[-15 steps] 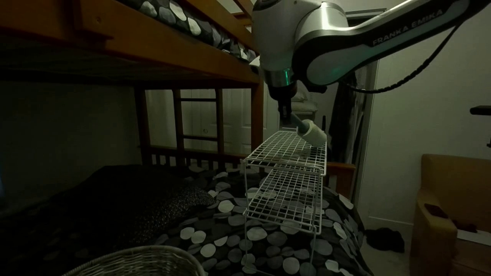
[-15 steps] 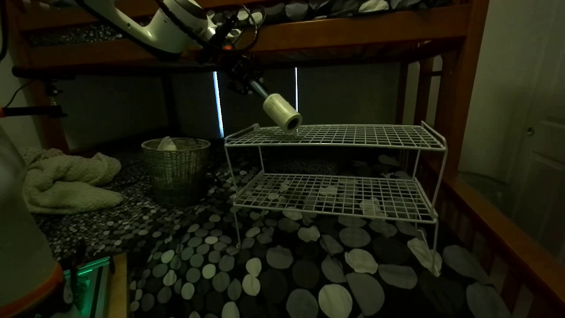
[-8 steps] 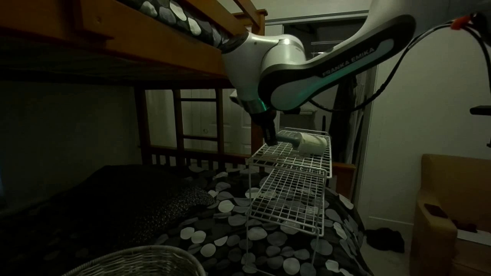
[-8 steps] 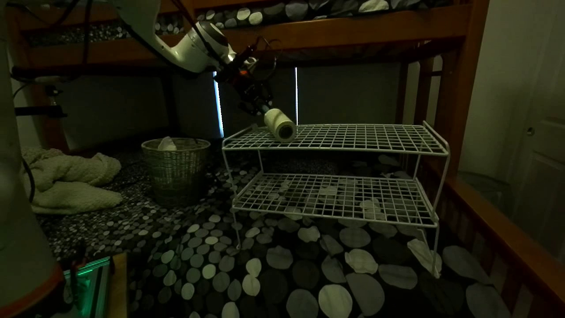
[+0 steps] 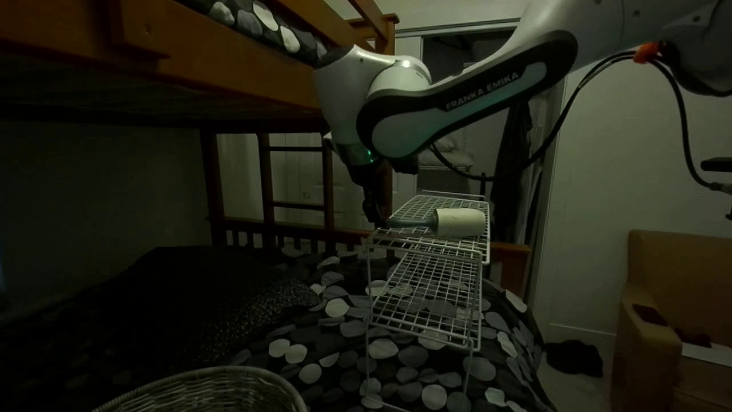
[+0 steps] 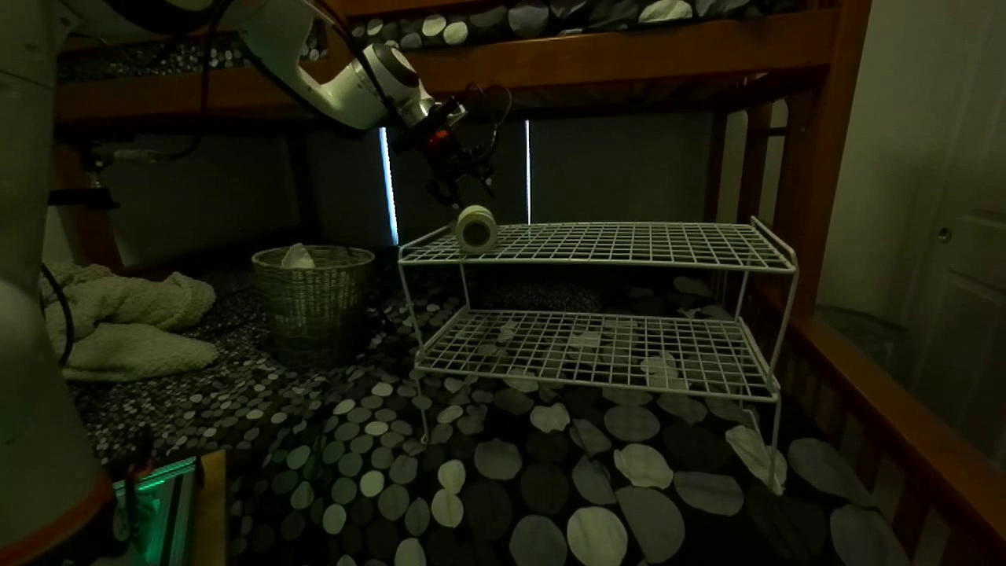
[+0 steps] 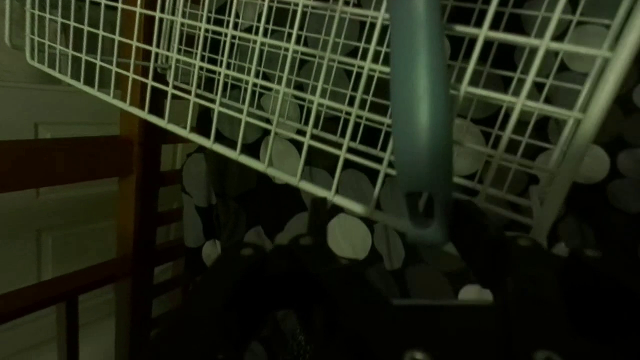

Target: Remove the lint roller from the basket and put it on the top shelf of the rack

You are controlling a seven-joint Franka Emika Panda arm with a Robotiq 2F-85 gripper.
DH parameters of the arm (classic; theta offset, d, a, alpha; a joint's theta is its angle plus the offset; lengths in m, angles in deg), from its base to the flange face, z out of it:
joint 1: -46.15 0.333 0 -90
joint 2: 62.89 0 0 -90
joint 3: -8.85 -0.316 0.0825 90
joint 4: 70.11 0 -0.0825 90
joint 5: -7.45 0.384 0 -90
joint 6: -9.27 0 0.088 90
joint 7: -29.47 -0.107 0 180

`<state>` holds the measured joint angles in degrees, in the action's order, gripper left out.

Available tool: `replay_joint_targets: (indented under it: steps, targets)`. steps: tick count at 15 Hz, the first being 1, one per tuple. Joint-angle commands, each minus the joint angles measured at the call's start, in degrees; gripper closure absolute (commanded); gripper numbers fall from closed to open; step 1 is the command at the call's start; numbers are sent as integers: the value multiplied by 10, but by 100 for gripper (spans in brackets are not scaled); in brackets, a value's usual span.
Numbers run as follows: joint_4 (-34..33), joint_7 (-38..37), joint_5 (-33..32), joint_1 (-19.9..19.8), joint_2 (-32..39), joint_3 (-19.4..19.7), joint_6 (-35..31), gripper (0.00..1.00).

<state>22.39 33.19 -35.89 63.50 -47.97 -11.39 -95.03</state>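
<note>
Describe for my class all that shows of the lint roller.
The lint roller has a pale cylindrical roll, its round end darker in the middle, and a blue-grey, plastic-looking handle with a hole near its tip. It lies on its side, seemingly resting on the rack's top shelf, toward the end nearer the basket. The open hand is at the tip; contact is unclear.

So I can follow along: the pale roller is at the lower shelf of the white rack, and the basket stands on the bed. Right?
Not the lower one: the pale roller is at the top shelf of the white rack, as both exterior views show. The basket does stand on the bed.
</note>
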Motion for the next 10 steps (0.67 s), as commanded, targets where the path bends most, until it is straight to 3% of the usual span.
replay_joint_targets:
  steps: [1,5,10]
  targets:
    - [-19,-29,68,5,-30,14,-40,2]
    - [24,-49,146,-10,-131,27,-108,0]
    - [145,26,321,-12,-258,39,-272,0]
